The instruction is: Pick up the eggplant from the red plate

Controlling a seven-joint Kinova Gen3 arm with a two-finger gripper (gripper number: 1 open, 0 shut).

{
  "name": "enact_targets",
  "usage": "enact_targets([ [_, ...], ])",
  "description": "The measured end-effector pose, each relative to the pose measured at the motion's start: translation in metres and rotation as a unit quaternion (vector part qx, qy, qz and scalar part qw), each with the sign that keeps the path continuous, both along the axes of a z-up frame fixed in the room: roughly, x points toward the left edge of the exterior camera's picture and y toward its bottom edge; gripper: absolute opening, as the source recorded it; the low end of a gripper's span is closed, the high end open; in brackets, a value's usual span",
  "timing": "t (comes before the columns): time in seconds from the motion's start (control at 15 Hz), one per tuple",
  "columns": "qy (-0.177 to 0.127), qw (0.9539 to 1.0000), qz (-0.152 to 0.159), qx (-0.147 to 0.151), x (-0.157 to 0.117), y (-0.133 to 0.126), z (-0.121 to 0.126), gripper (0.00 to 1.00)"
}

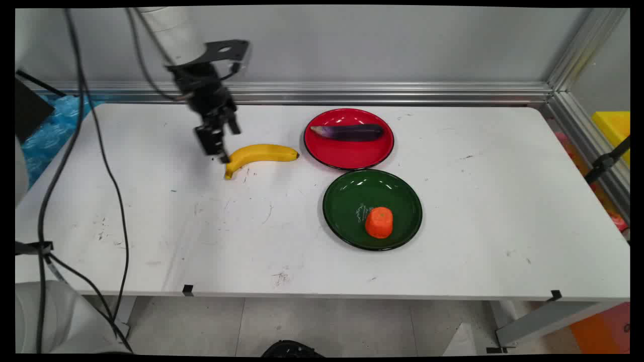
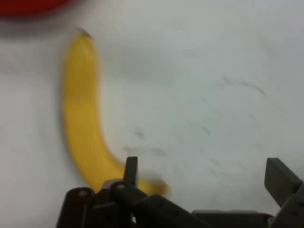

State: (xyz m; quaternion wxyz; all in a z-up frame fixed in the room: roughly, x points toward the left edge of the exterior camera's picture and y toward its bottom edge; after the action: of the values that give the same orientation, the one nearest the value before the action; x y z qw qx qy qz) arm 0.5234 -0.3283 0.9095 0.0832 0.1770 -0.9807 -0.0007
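Yellow curved banana (image 1: 259, 154) lies free toward your white table's (image 1: 453, 261) far edge, left of the glossy red plate (image 1: 322, 151), your black two-finger gripper (image 1: 220, 142) spread empty above its stem end.

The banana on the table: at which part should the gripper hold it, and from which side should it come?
Probably grip the banana at its thick middle, coming from above, fingers across its width. It lies flat on the table. The open gripper sits at its thin stem end.
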Motion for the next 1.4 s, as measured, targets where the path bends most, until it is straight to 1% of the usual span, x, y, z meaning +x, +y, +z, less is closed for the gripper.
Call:
enact_targets([
  [0.13,0.012,0.9997,0.005,-0.023,-0.013,-0.027,-0.003,1.0],
  [0.27,0.021,0.999,0.007,-0.039,-0.023,-0.049,-0.007,1.0],
  [0.47,0.04,0.9967,0.009,-0.071,-0.042,-0.09,-0.017,1.0],
  [0.6,0.05,0.9953,0.009,-0.083,-0.051,-0.109,-0.024,1.0],
  [0.87,0.075,0.9915,0.008,-0.106,-0.076,-0.15,-0.049,1.0],
  [1.07,0.086,0.9895,0.009,-0.115,-0.088,-0.168,-0.065,1.0],
  [1.4,0.1,0.987,0.01,-0.125,-0.103,-0.189,-0.091,1.0],
])
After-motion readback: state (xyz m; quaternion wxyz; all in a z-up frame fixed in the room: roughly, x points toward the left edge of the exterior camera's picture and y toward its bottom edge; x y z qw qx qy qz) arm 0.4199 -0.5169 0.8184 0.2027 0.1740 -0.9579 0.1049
